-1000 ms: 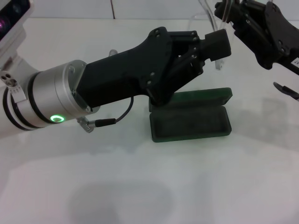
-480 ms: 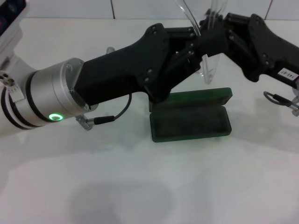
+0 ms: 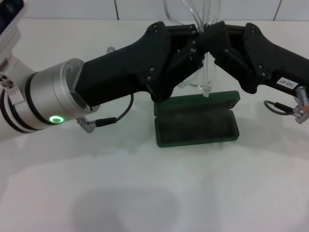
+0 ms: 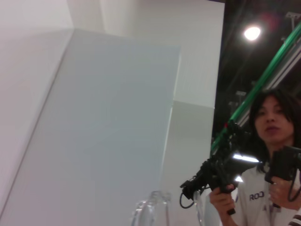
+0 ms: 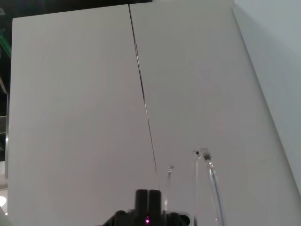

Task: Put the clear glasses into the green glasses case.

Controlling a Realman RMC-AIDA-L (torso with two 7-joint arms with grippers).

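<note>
Upper centre of my head view, the left hand (image 3: 195, 46) and right hand (image 3: 217, 43) meet, both seemingly gripping the clear glasses (image 3: 205, 19), though I cannot tell either grip for certain. Below them, the green glasses case (image 3: 197, 125) lies open on the white desk (image 3: 145, 193).
</note>
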